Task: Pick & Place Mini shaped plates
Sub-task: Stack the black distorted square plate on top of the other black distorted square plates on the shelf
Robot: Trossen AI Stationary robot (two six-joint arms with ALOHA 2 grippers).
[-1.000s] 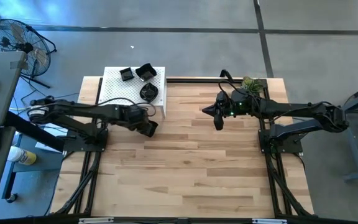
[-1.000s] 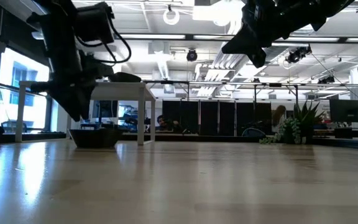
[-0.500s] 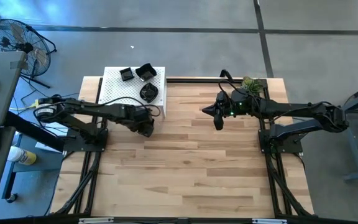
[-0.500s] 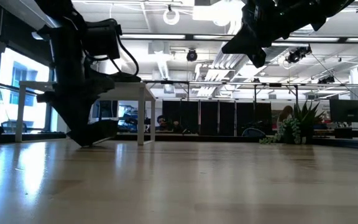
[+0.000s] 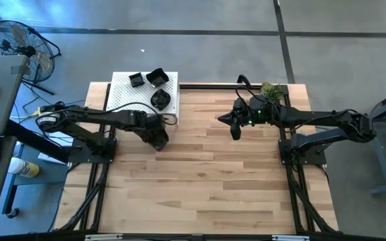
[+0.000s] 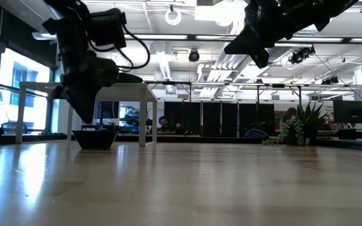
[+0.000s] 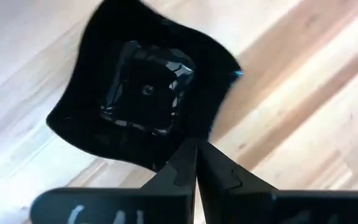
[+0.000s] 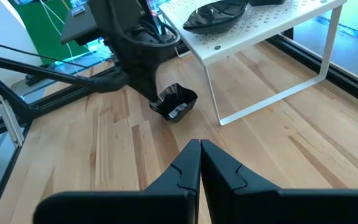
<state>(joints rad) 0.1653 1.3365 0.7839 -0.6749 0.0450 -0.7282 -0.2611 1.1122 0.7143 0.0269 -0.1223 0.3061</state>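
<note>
Hovering shut left pincer (image 7: 196,163) over plate (image 7: 145,99)

Glossy black square dish (image 7: 145,96) on pale wood table (image 7: 303,118), closed left claw (image 7: 196,163) at its edge.

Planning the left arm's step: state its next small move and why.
Probably reopen the left gripper and watch the plate. Its fingers are shut at the plate's rim, with the plate on the table beside the white stand; whether the rim is pinched I cannot tell. The right gripper waits above the table.
</note>
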